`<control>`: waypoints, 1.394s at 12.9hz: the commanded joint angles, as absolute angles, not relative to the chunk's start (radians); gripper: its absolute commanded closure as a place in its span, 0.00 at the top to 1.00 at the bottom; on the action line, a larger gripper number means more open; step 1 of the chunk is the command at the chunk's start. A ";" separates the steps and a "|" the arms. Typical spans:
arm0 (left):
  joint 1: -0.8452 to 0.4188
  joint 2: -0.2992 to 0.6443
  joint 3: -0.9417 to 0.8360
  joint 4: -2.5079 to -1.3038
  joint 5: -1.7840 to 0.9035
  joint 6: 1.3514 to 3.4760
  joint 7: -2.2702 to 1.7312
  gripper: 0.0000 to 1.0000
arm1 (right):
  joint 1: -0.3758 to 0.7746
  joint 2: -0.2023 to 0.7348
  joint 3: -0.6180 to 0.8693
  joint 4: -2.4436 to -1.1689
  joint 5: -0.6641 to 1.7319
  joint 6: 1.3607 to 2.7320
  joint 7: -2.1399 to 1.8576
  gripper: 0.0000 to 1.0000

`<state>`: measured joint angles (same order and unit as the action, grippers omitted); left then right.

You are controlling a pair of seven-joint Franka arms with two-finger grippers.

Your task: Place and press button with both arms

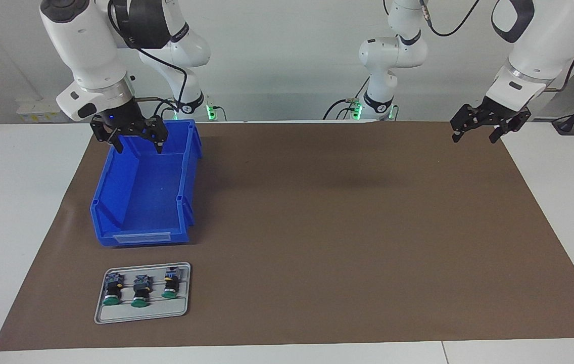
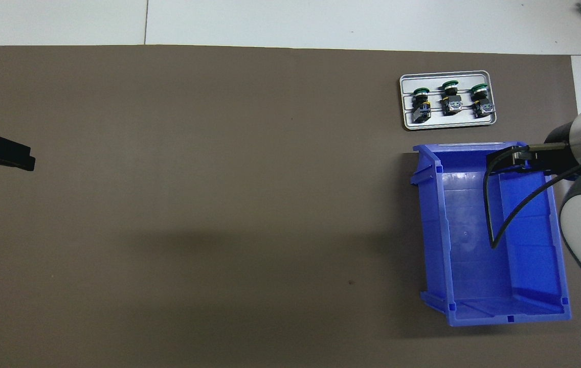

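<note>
Three green-capped push-buttons with black bodies (image 1: pixel 140 290) lie side by side on a small grey metal tray (image 1: pixel 143 313) near the brown mat's (image 1: pixel 342 227) edge farthest from the robots, toward the right arm's end of the counter. Just nearer the robots stands an open blue plastic bin (image 1: pixel 140 237). The right claw (image 1: pixel 137 144) hangs released over the bin's tray-side end; from overhead it is mostly hidden. The left claw (image 1: pixel 474 132) waits released over the mat's other end, cut off overhead. The mat between lies wide open.
</note>
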<state>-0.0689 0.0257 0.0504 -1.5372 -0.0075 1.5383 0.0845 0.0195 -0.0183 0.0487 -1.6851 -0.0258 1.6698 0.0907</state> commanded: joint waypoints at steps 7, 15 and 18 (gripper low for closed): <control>-0.061 0.000 0.046 -1.565 -0.018 1.539 0.083 1.00 | 0.005 -0.037 0.052 -1.704 -0.012 1.684 0.077 1.00; -0.061 0.000 0.046 -1.565 -0.018 1.540 0.083 1.00 | -0.005 0.090 0.052 -1.652 -0.026 1.811 0.074 1.00; -0.061 0.000 0.046 -1.565 -0.018 1.539 0.083 1.00 | -0.020 0.219 0.052 -1.570 -0.026 1.847 0.068 1.00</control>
